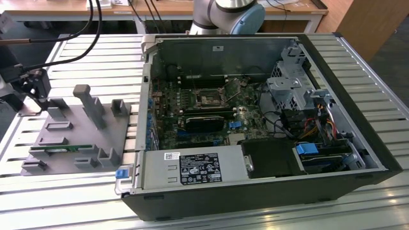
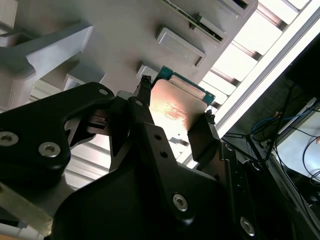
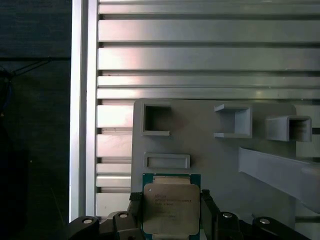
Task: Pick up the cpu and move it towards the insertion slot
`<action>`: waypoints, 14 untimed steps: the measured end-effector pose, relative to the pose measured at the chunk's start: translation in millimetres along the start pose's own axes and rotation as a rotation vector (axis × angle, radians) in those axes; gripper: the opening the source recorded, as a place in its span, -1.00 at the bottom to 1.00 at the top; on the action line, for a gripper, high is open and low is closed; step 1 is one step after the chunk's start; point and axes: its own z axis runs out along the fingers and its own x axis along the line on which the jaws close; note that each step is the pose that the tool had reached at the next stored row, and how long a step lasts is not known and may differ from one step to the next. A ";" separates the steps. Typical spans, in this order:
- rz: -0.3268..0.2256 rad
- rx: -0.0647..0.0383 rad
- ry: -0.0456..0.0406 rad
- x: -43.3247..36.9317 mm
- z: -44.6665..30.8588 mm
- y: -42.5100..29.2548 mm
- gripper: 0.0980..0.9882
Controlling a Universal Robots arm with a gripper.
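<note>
My claw (image 3: 171, 204) gripped the cpu (image 3: 171, 214) by two opposite edges, one finger (image 3: 135, 208) on each side, over a corner of the grey holder (image 3: 215, 160). The chip looked light, thin and stiff. Its smooth metal lid would likely slip, so the edges seemed the right hold. It lay flat, lid toward my wrist cameras, and being square it had no long axis. Whether it rested in the holder or hung just above it, I could not tell. The insertion slot (image 1: 209, 99) sat well apart, inside the computer case (image 1: 255, 201).
</note>
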 end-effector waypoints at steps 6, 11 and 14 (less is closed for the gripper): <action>0.000 0.000 -0.0001 0.0 -5.0 0.5 0.00; 0.000 0.000 -0.0001 0.1 -12.8 1.3 0.00; 0.000 0.000 -0.0002 0.1 -18.4 1.9 0.00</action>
